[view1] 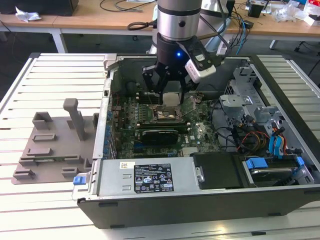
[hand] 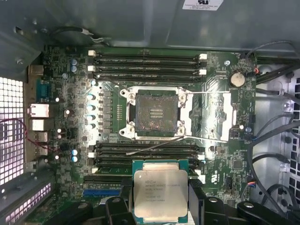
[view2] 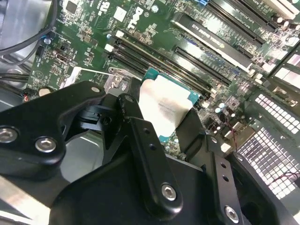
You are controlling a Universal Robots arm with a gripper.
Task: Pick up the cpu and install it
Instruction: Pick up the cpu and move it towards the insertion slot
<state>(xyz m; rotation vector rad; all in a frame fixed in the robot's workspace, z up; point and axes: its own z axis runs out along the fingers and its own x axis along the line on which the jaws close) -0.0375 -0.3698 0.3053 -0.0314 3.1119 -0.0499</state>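
The cpu [hand: 161, 193] in the pincer [hand: 160, 205] (flat), near the socket [hand: 157, 114].

The open computer case [view1: 175, 210] lies on the bench [view1: 60, 70], with the tray [view1: 50, 150] beside it on the exterior view's left. Inside the case, the tool [view1: 171, 96] holds the cpu [hand: 160, 192] above the motherboard [view1: 200, 131], near the socket [hand: 157, 113].

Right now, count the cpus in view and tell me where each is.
1. The cpu sits clamped in the gripper, held over the motherboard; the socket lies empty. The arm could hide another in the exterior view.
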